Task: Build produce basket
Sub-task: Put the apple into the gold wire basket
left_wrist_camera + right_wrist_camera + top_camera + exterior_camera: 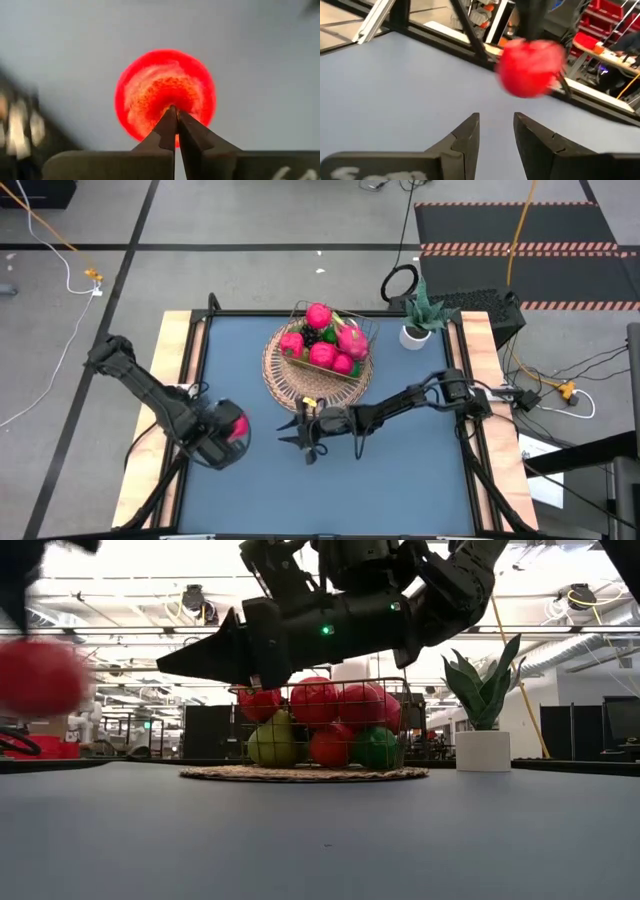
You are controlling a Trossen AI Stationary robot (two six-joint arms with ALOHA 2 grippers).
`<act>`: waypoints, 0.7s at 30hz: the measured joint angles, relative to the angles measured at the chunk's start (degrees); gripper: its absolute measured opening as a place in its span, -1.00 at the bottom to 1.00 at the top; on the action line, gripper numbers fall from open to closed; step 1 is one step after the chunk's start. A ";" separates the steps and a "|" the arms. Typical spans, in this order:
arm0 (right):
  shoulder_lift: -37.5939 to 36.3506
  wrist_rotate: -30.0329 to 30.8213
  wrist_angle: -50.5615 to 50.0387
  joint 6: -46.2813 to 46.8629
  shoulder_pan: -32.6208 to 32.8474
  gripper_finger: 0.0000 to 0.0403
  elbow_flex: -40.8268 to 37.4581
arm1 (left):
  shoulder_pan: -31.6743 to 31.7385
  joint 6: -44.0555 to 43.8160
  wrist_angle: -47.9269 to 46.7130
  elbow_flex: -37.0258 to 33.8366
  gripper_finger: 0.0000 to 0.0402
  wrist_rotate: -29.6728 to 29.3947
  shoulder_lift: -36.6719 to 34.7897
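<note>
Holding a red fruit [237, 428] aloft at the table's left side, our left gripper [176, 117] has its fingers pinched together on it.

We see the fruit raised clear of the blue table [400, 480] in the low view, well apart from the basket [290, 380], which sits at the far middle of the table with its wire frame heaped with pink-red, green and dark produce [325, 340]. Our right gripper [290, 430] hangs above the table just in front of the basket, pointing toward the left arm; its fingers [465, 135] stand a little apart with nothing between them, and the red fruit shows beyond them. A potted plant [420, 315] stands at the far right corner, beside the basket.
</note>
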 joint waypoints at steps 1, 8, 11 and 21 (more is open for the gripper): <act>0.00 0.01 -0.42 0.11 0.30 -0.42 0.00 | 0.94 3.89 0.45 1.49 -0.97 -2.92 0.01; 0.00 0.15 -0.83 -1.04 4.67 -0.42 0.00 | 10.58 47.60 20.34 5.60 -0.97 -24.60 0.00; 0.00 0.09 -2.14 -6.18 7.02 -0.42 0.00 | 18.09 64.44 35.06 5.64 -0.97 -24.86 0.40; 1.79 10.27 -7.16 -15.00 8.92 -0.42 -2.05 | 41.21 95.76 72.93 5.69 -0.95 -3.88 5.64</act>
